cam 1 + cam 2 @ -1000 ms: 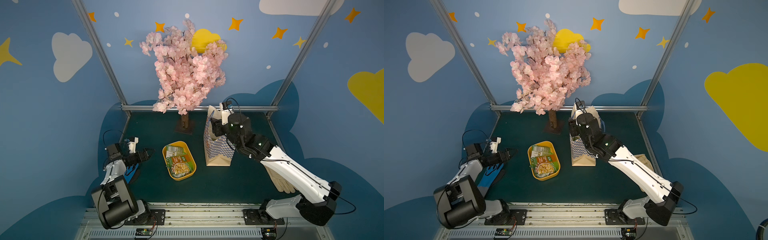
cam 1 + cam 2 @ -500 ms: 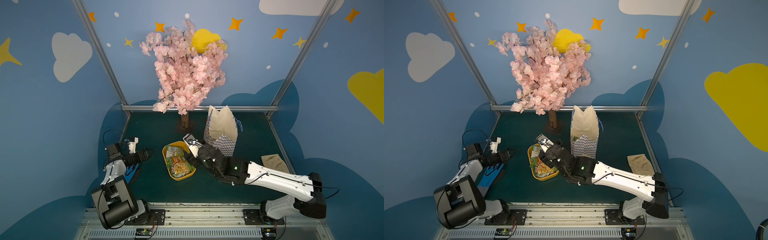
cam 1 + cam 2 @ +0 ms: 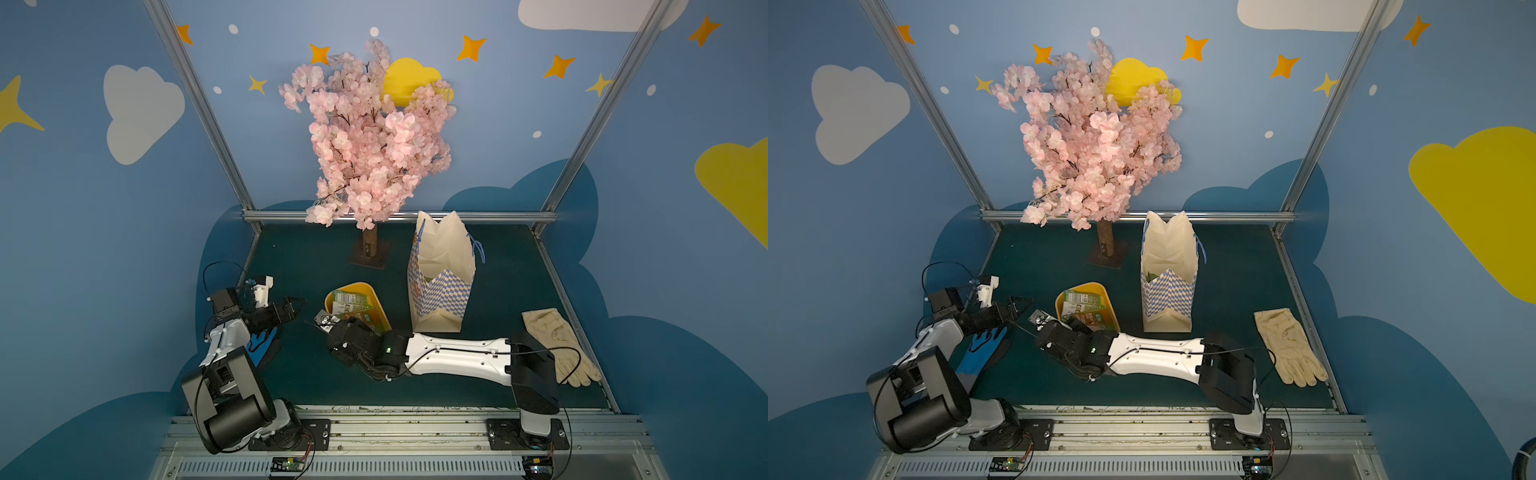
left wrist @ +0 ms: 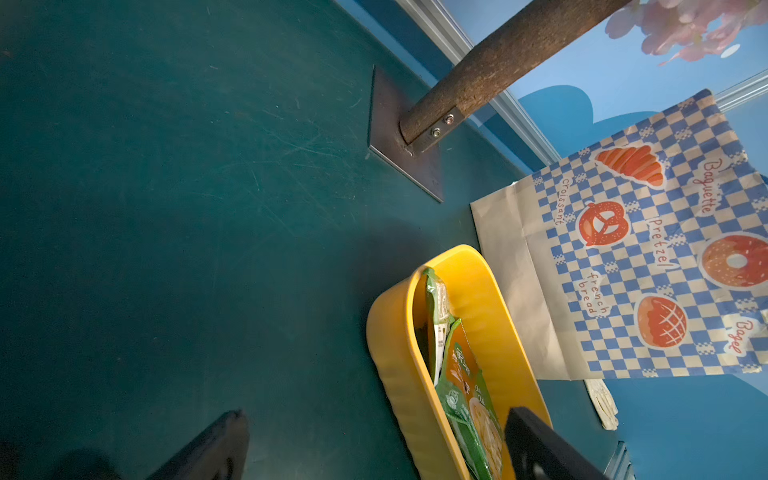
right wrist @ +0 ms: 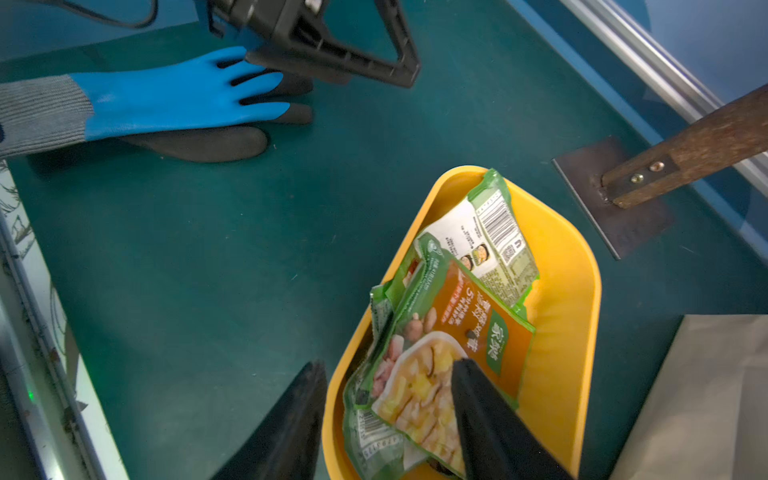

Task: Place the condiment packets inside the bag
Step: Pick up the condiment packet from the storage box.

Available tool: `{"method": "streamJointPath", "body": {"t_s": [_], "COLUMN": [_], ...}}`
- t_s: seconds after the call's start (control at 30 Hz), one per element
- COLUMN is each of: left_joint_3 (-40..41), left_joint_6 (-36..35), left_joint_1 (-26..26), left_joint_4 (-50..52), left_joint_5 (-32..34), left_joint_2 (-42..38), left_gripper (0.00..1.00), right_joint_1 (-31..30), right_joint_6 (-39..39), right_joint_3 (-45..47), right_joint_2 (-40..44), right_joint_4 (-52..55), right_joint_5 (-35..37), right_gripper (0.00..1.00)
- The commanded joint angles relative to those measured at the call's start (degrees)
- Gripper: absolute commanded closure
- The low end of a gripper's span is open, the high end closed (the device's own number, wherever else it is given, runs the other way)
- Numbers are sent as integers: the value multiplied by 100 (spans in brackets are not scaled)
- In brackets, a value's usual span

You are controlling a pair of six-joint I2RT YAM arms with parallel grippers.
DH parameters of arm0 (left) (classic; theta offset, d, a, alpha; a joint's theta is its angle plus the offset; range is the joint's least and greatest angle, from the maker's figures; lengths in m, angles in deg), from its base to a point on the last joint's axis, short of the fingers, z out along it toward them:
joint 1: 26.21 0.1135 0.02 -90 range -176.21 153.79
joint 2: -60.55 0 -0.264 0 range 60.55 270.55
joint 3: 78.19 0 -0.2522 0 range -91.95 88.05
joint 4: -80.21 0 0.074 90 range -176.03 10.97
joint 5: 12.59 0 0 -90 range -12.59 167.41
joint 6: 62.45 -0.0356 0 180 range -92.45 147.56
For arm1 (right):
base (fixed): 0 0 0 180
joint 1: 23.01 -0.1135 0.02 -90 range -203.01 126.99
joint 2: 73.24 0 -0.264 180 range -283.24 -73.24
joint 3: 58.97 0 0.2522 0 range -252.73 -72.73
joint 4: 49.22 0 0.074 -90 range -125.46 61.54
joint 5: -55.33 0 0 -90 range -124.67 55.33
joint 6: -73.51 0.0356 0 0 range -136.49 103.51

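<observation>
The right gripper [image 5: 386, 368] hangs half open astride the tray [image 5: 561, 316] wall, gripping nothing, one finger over the packets [image 5: 440, 328] heaped inside. The bag [image 3: 442, 286] stands just beside (mouth open); left gripper [image 3: 296, 306] gapes empty.

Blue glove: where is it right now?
In a top view the blue glove lies on the green table, partly under the left gripper, on the left arm's side of the yellow tray.

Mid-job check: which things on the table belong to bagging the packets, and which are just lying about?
In the job: condiment packets, bag, yellow tray holding the packets.
Lying about: blue glove, cream glove, blossom tree.
</observation>
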Motion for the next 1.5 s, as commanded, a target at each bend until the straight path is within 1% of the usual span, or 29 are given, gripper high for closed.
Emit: {"method": "streamJointPath", "body": {"t_s": [0.0, 0.1, 0.17, 0.23, 0.47, 0.67, 0.77, 0.83, 0.93, 0.97, 1.27, 1.47], "left_joint_3": [-146, -148, -145, -145, -149, -152, -145, -142, -144, -144, -153, -153], "left_joint_6": [28, 43, 68, 88, 112, 159, 178, 177, 166, 167, 152, 142], "left_joint_1": [54, 67, 75, 85, 126, 178, 207, 207, 212, 208, 209, 212], "left_joint_4": [14, -5, -23, -32, -57, -84, -98, -107, -102, -103, -90, -85], "left_joint_5": [-115, -121, -104, -111, -117, -124, -152, -169, -193, -205, -290, -344], "left_joint_2": [83, 105, 111, 116, 134, 131, 125, 120, 135, 141, 174, 179], "left_gripper": [0, 0, 0, 0, 0, 0, 0, 0, 0, 0, 0, 0], "right_joint_1": [10, 48, 59, 80, 113, 94, 81, 78, 76, 77, 109, 117], "right_joint_6": [284, 408, 550, 732, 1128, 1170, 1148, 1117, 1108, 1108, 1098, 1004], "right_joint_3": [-332, -552, -662, -805, -1161, -1222, -1210, -1200, -1139, -1112, -1050, -975], "right_joint_2": [-247, -505, -636, -755, -1136, -1327, -1353, -1346, -1288, -1249, -906, -405], "right_joint_4": [108, 190, 231, 346, 714, 872, 889, 873, 778, 740, 598, 563], "right_joint_5": [-82, -74, 89, 183, 186, 154, 229, 263, 369, 399, 685, 785], "right_gripper": [51, 57, 63, 65, 66, 69, 77, 84, 98, 100, 100, 100]}}
